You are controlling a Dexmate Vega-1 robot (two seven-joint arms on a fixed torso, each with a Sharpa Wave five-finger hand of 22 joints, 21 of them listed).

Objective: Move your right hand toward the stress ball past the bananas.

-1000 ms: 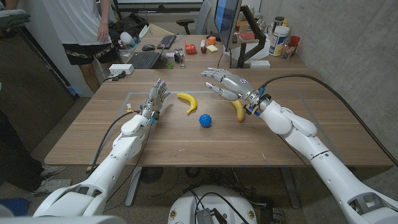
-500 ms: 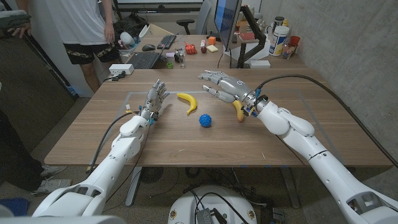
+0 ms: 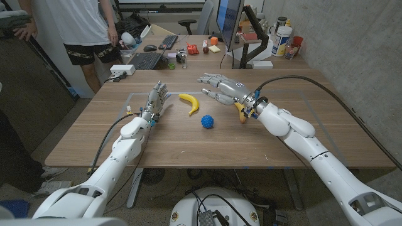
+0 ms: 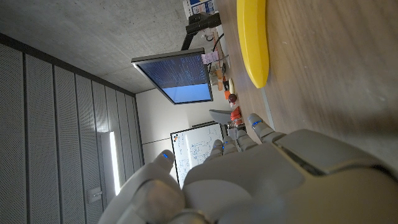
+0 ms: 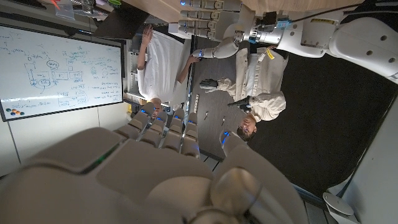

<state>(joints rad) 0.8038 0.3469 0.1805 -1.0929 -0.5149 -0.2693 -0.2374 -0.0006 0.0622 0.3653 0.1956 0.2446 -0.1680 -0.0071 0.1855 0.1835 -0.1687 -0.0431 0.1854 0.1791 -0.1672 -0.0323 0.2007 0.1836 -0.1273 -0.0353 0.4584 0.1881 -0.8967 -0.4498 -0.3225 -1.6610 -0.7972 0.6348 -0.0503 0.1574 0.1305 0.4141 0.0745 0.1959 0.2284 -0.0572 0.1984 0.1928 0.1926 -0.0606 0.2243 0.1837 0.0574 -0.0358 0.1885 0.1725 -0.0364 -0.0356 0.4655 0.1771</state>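
Wide wooden table (image 3: 94, 135) below us, and over its far middle hangs the robot's silver-grey right hand (image 3: 221, 86), fingers spread wide, holding nothing, palm facing down. Across from it the left hand (image 3: 157, 99) is held above the table, fingers apart and pointing up, nothing in it. One curved yellow banana (image 3: 190, 102) lies between the hands; a second yellow banana (image 3: 240, 112) sits tucked under the right wrist. The small blue spiky stress ball (image 3: 208, 121) rests nearer the robot than both bananas, between them. The risk, I'd say: dropping toward the ball, that wrist could clip the banana beneath and shove it, or fingertips could knock the ball rolling.
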